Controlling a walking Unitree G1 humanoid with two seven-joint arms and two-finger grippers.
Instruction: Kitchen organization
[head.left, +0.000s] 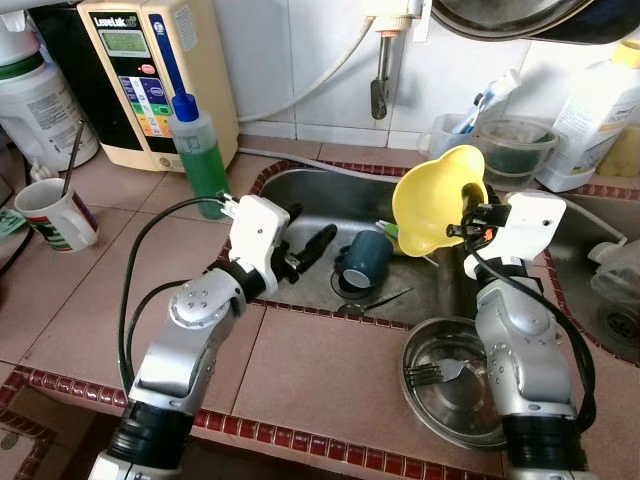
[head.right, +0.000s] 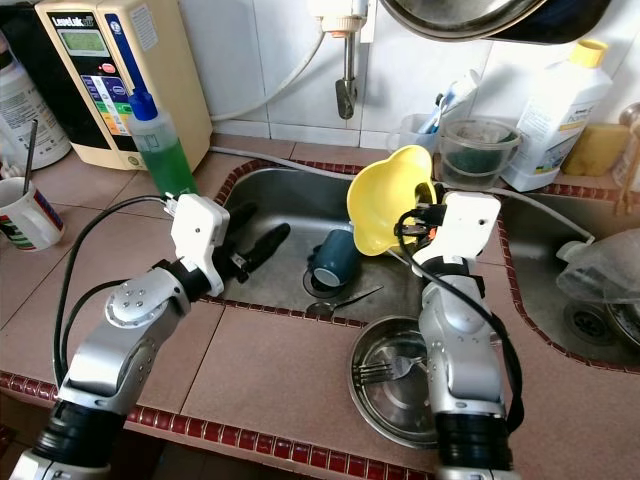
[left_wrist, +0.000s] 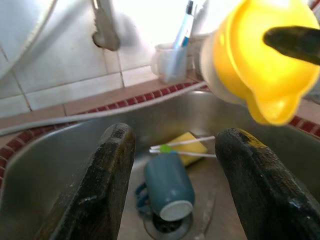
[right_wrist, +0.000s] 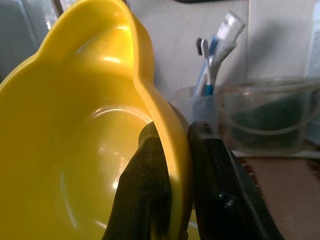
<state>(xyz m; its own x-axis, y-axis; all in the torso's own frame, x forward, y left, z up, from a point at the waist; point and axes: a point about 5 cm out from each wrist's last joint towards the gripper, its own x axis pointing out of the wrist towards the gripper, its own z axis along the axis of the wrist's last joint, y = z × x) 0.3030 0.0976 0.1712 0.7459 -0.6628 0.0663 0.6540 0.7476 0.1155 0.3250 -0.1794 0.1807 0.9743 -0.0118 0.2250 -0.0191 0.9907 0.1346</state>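
Observation:
A yellow bowl (head.left: 432, 200) with a pouring lip is held up on edge over the right side of the steel sink (head.left: 310, 190). My right gripper (head.left: 470, 222) is shut on the bowl's rim (right_wrist: 170, 150), one finger inside and one outside. My left gripper (head.left: 312, 246) stands open over the sink's left part, its fingers (left_wrist: 95, 185) apart with nothing between them. Below it a dark teal mug (head.left: 362, 258) lies on its side by the drain, seen also as the mug (left_wrist: 167, 185) in the left wrist view. A yellow sponge (left_wrist: 187, 145) lies behind the mug.
A steel bowl with a fork (head.left: 455, 385) sits on the tiled counter front right. A green soap bottle (head.left: 197, 150) and a water machine (head.left: 150, 70) stand back left, a cup (head.left: 55, 215) with a spoon at far left. A toothbrush cup (head.left: 455, 130), plastic tub (head.left: 515, 145) and white bottle (head.left: 600, 110) line the back.

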